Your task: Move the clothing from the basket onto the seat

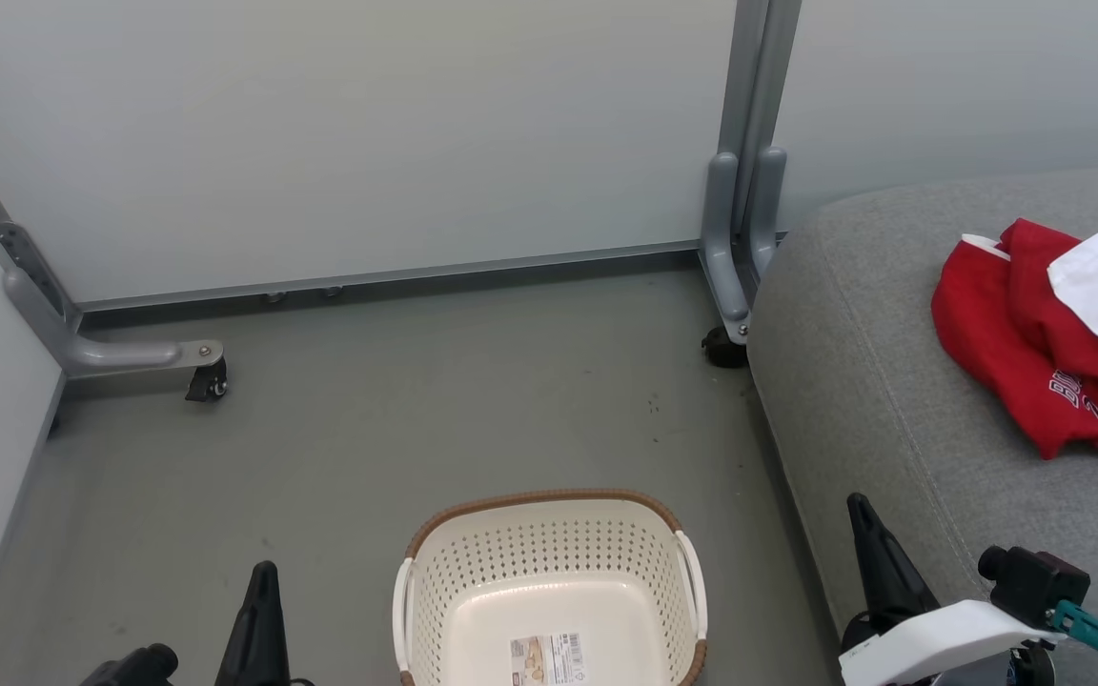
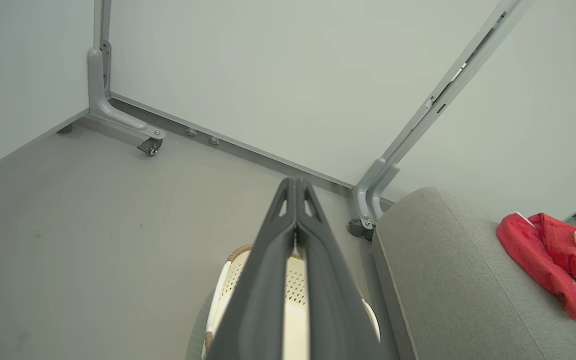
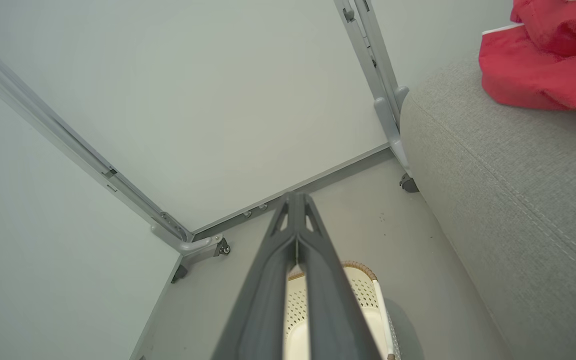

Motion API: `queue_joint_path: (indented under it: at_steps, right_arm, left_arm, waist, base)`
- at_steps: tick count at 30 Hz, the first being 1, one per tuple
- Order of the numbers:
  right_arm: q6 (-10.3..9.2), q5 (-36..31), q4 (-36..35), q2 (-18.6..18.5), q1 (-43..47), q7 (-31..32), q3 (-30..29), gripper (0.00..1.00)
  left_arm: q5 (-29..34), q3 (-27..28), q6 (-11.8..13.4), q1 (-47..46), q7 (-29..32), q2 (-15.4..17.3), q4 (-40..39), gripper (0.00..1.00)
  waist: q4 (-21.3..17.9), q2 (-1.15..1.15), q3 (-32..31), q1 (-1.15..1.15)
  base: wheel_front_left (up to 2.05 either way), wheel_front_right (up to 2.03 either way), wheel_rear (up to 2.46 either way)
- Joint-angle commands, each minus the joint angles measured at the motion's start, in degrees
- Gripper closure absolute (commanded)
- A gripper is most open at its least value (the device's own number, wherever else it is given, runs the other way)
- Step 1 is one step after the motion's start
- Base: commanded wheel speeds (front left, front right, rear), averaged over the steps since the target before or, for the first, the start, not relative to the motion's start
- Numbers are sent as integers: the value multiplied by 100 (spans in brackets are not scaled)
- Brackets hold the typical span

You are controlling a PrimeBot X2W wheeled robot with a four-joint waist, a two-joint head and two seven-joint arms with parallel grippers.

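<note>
The left tool (image 2: 295, 200) and right tool (image 3: 295, 210), each pinched narrow and holding nothing, flanked the basket (image 1: 549, 499); the clothing (image 1: 1026, 333) lay on the seat (image 1: 883, 410) beyond the right tool.

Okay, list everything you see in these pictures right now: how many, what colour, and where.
clothing: one heap, red with white, on the seat
basket: one, cream-white with brown rim, on the floor, no clothing inside
label: one, pale, on the basket's bottom
seat: one, grey, right of the basket
panels: several, pale, behind and left
wheeled feet: two, grey, under the panels
floor: one, grey
left gripper: one, dark, shut, empty
right gripper: one, dark, shut, empty
</note>
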Motion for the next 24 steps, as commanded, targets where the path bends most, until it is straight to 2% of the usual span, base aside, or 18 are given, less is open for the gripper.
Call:
queue_joint_path:
  at_steps: [1,24]
  right_arm:
    - [-2,254,-42,-24,-172,44,-44,100]
    - [-2,2166,98,-79,-457,450,-330,100]
  left_arm:
    - [-245,39,-48,-212,43,39,-27,100]
    - [-2136,294,-247,-664,445,100,219,100]
  waist:
    - [2,0,7,0]
    - [34,0,117,0]
  base:
    - [0,0,0]
    - [0,0,0]
